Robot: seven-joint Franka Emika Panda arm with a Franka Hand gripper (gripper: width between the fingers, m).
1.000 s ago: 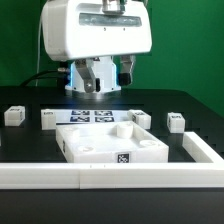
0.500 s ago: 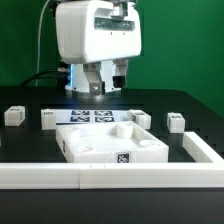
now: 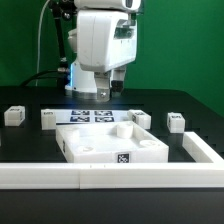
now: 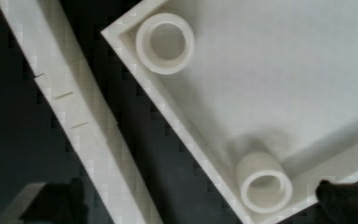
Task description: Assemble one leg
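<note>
Several legs, small white tagged posts, stand on the black table: one (image 3: 13,115) at the exterior view's far left, one (image 3: 48,118) beside it, one (image 3: 142,119) behind the plate and one (image 3: 175,121) at the right. My gripper (image 3: 106,92) hangs above the back of the table, clear of all of them. In the wrist view the gripper (image 4: 194,200) is open and empty, its dark fingertips (image 4: 59,200) far apart. No leg shows in that view.
A large flat white plate (image 3: 100,146) with round holes lies in the middle; its corner (image 4: 282,100) and a hole (image 4: 165,47) show in the wrist view. The marker board (image 3: 93,115) lies behind it. A white rail (image 3: 60,176) runs along the front and right (image 3: 205,150), also in the wrist view (image 4: 69,110).
The arm's head has turned. The parts on the table have not moved.
</note>
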